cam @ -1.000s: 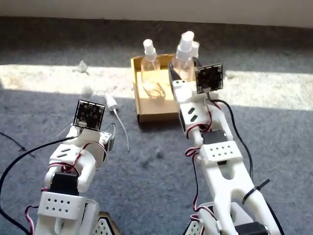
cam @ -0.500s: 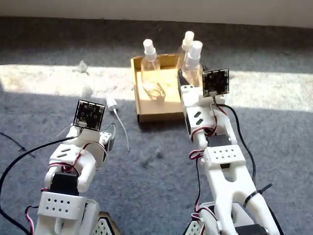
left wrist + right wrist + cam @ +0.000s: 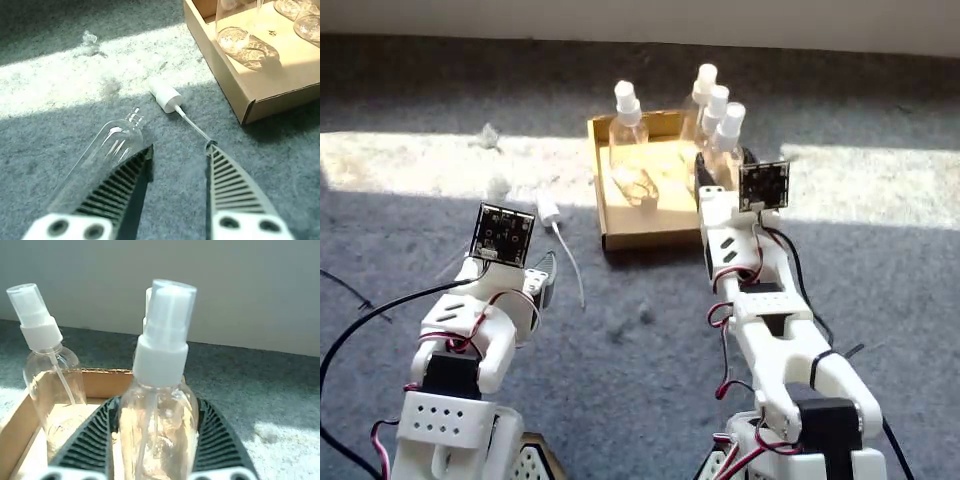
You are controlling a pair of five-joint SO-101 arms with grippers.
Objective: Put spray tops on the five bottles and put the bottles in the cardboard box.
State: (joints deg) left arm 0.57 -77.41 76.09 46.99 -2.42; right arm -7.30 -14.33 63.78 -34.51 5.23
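Observation:
My right gripper [image 3: 725,165] is shut on a clear bottle [image 3: 157,415] with a white spray top, held upright at the right side of the cardboard box [image 3: 620,215]. Three more topped bottles [image 3: 628,120] stand at the back of the box; two show in the right wrist view, one to the side [image 3: 47,375] and one behind the held bottle [image 3: 147,295]. My left gripper [image 3: 178,148] is open, low over the carpet. An untopped bottle [image 3: 107,147] lies below one of its fingers. A loose spray top [image 3: 165,97] with its tube lies just ahead of it.
Grey carpet lies all around, with a sunlit band across the box and the loose spray top [image 3: 550,212]. Small bits of fluff [image 3: 488,133] lie far left of the box. A wall runs along the back.
The right arm has carried its bottle rightward and nearer, lowering it beside the two bottles at the box's back right. The left arm has not moved.

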